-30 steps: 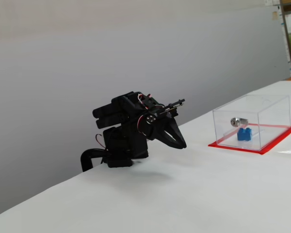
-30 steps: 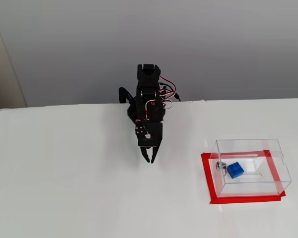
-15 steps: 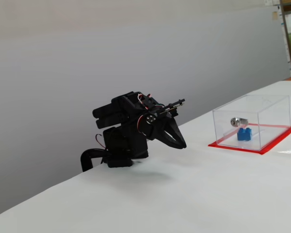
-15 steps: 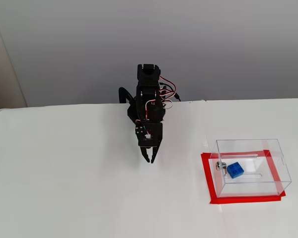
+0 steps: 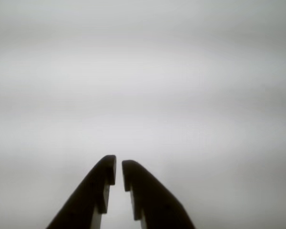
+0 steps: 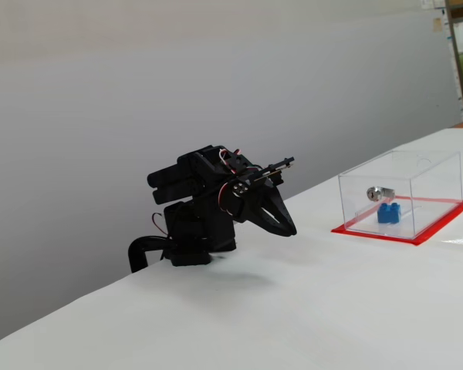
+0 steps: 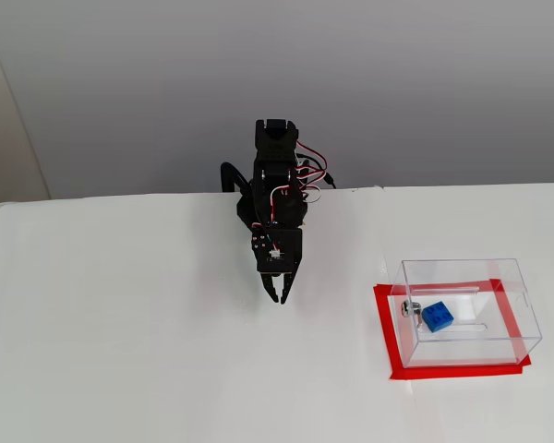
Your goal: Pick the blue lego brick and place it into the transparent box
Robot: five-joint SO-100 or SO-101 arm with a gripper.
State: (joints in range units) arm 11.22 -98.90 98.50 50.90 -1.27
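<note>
Wrist view: the pincer [image 5: 118, 172] enters from the bottom edge with its two fingers drawn almost together, only a thin slit between the tips, and nothing is gripped between them; beyond the tips there is only plain, blurred pale worktop [image 5: 143, 86], with neither brick nor box in sight. A fixed view from the side: the arm [image 6: 204, 208] is folded low over its base near the worktop's rear edge, the pincer [image 6: 287, 227] pointing down and forward, empty, with its tips just above the white worktop [image 6: 293, 308]; the transparent box [image 6: 400, 193] stands well apart from it to the right of this view on its red mat [image 6: 440, 225], and the blue lego brick [image 6: 389, 213] sits inside the box on the floor, just below and beside a small silver cylinder [image 6: 378, 193]. A fixed view from above and in front: the pincer [image 7: 279, 296] hangs near the worktop [image 7: 120, 323], tips nearly closed and holding nothing; the transparent box [image 7: 471, 312] lies to the right of this view on the red mat [image 7: 384, 332], and the blue lego brick [image 7: 437, 317] rests inside it near the left wall, close beside the silver cylinder [image 7: 409, 308], whether touching it cannot be told. Assessment: the brick is already in the box and released, so the placing appears done; nothing seems left beyond the arm resting in its folded pose
</note>
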